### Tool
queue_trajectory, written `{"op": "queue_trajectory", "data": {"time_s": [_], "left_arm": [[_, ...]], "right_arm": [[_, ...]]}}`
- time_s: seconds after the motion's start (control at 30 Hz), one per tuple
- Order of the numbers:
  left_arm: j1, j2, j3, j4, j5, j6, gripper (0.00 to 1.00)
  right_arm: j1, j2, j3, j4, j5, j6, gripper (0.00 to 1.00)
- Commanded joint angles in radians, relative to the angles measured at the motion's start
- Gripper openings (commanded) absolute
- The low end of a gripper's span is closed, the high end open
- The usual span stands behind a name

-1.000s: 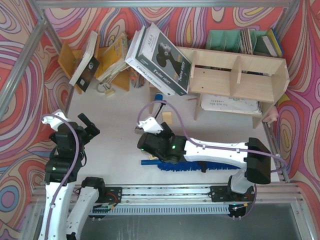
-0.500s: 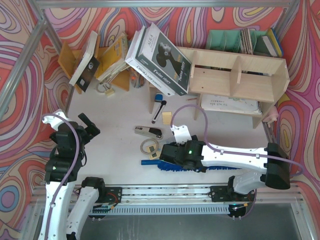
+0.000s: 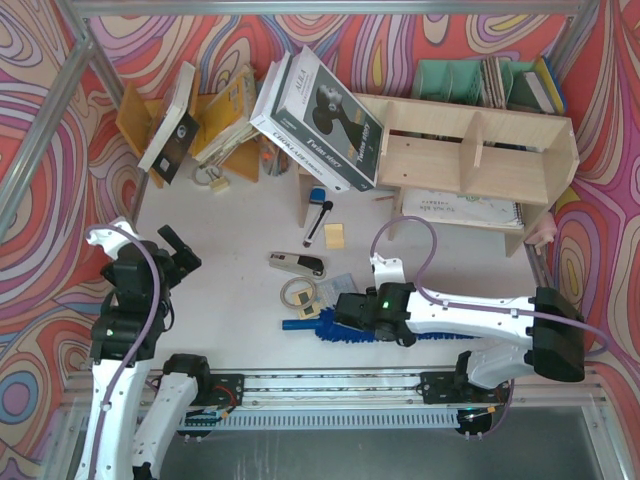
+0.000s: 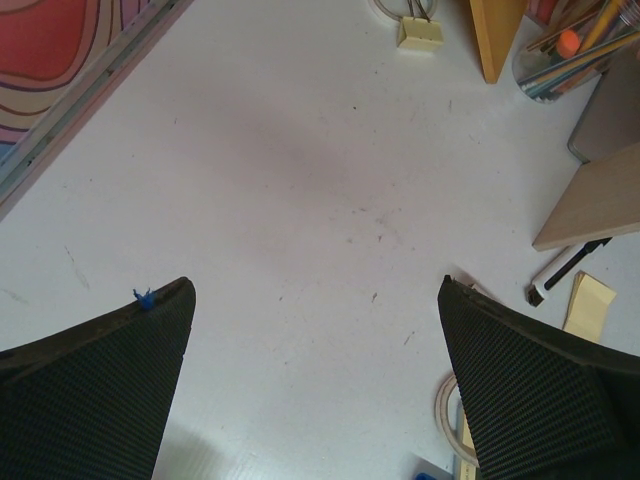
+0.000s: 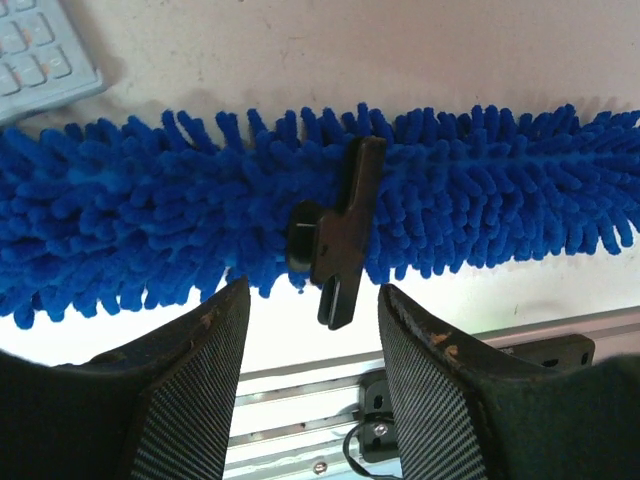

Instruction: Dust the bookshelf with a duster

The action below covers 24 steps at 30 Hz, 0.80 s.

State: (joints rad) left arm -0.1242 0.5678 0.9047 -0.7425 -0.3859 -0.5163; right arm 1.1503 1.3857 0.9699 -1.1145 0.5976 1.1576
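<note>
With right jaws half-open and empty just short of the duster [image 5: 150,220] lying flat on the worktop [image 5: 300,50], its black fitting [image 5: 335,235] facing their gap, left jaws wide and empty, probably risked pinching only fluff and dropping it before the bookshelf [image 3: 470,120].

Top external: parked high behind both arm bases, looking down and forward across the whole white tabletop [image 3: 230,280] to the wide pale plywood two-tier bookshelf [image 3: 470,150] at back right.

Left wrist: fairly high, tilted down past the black left gripper [image 4: 315,290]. Mostly bare table, small yellow sticky-note pad [image 4: 590,300] at the right edge.

Right wrist: super close, staring past the black right gripper [image 5: 312,290] at the long bright-blue fluffy microfiber duster [image 5: 150,210].

Overlap: same sticky-note pad and duster also visible from up top.
</note>
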Motion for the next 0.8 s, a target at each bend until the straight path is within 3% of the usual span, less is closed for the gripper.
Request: {"op": "queue_trajectory", "data": {"time_s": [0.0, 0.77], "left_arm": [[0.006, 0.005, -0.015, -0.006, 0.01, -0.008, 0.99], [0.006, 0.007, -0.017, -0.006, 0.014, -0.007, 0.98]], "right_arm": [[-0.042, -0.034, -0.029, 0.034, 0.008, 0.018, 0.53], [-0.134, -0.042, -0.121, 0.151, -0.023, -0.086, 0.43]]}}
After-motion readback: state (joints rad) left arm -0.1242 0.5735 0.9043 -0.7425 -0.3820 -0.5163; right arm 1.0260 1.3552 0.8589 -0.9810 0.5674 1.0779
